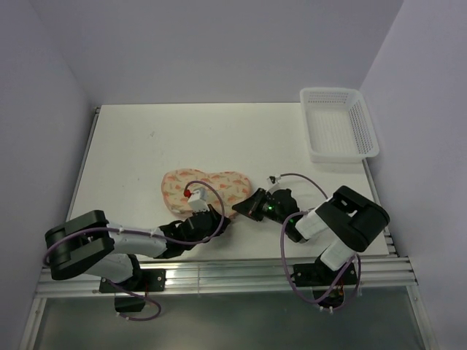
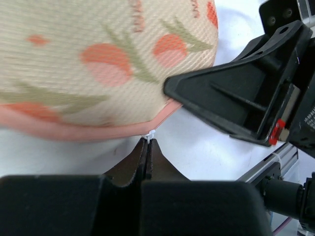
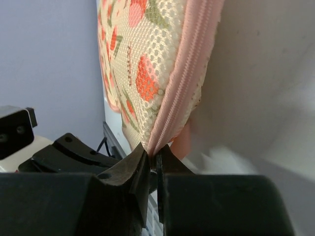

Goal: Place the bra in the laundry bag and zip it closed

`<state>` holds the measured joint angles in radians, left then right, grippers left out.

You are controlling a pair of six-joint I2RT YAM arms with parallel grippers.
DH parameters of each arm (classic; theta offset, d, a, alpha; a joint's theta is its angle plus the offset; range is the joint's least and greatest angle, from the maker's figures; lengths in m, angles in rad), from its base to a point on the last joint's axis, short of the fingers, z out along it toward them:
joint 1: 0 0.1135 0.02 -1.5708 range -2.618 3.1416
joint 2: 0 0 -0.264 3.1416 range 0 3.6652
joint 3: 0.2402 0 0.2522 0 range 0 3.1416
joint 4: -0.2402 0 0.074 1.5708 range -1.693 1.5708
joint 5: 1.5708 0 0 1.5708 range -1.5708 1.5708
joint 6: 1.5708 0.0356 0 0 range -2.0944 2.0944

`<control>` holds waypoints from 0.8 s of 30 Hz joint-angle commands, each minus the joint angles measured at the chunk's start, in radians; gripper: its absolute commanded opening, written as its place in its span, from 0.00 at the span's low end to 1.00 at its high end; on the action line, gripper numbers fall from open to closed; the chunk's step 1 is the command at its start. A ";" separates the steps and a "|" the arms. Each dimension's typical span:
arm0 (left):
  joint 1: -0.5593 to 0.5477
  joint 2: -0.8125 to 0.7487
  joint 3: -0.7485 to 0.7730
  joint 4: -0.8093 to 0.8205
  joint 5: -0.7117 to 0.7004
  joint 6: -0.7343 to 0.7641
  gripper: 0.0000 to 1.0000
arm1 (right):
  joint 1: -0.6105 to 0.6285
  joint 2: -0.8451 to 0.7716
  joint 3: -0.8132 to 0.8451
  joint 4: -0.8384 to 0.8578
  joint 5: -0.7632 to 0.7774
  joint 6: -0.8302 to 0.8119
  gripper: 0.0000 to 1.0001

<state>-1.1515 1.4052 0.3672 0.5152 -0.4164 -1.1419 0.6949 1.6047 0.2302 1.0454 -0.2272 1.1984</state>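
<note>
The laundry bag lies closed on the white table, a cream-pink peanut shape with red-orange and green print. The bra is hidden in every view. My left gripper sits at the bag's near edge. In the left wrist view the left gripper is shut on a small white zip pull under the bag's pink rim. My right gripper meets the bag's near right end. Seen from the right wrist, the right gripper is shut on the pink zip seam of the laundry bag.
A white perforated plastic basket stands at the table's back right corner. The right gripper's black body fills the right side of the left wrist view, close to the left gripper. The table's near edge and metal rail lie just in front of both grippers.
</note>
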 commanded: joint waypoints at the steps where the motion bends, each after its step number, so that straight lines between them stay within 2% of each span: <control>1: -0.007 -0.084 -0.054 -0.063 0.015 -0.013 0.00 | -0.067 -0.037 0.015 0.011 0.091 -0.071 0.05; 9: 0.016 -0.195 -0.114 -0.242 -0.051 -0.015 0.00 | -0.202 -0.055 0.040 -0.018 -0.021 -0.117 0.00; 13: 0.024 -0.288 -0.151 -0.308 -0.067 -0.021 0.00 | -0.335 -0.075 0.073 -0.114 -0.087 -0.170 0.00; 18: 0.027 -0.347 -0.160 -0.369 -0.071 -0.019 0.00 | -0.403 -0.081 0.142 -0.218 -0.087 -0.229 0.00; 19: 0.029 -0.348 -0.160 -0.354 -0.068 -0.012 0.00 | -0.402 -0.084 0.164 -0.229 -0.110 -0.235 0.03; 20: 0.030 -0.344 -0.157 -0.347 -0.062 -0.007 0.00 | -0.394 -0.088 0.169 -0.242 -0.118 -0.246 0.09; 21: 0.032 -0.336 -0.139 -0.342 -0.059 -0.001 0.00 | -0.385 -0.094 0.172 -0.251 -0.116 -0.247 0.21; 22: 0.032 -0.313 -0.129 -0.327 -0.056 0.011 0.00 | -0.374 -0.115 0.156 -0.269 -0.110 -0.249 0.55; 24: 0.033 -0.285 -0.103 -0.301 -0.055 0.021 0.00 | -0.351 -0.143 0.137 -0.292 -0.116 -0.246 0.78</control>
<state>-1.1213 1.0885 0.2199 0.2180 -0.4770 -1.1439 0.3244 1.5253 0.3580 0.7719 -0.3733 0.9844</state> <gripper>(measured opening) 0.013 0.704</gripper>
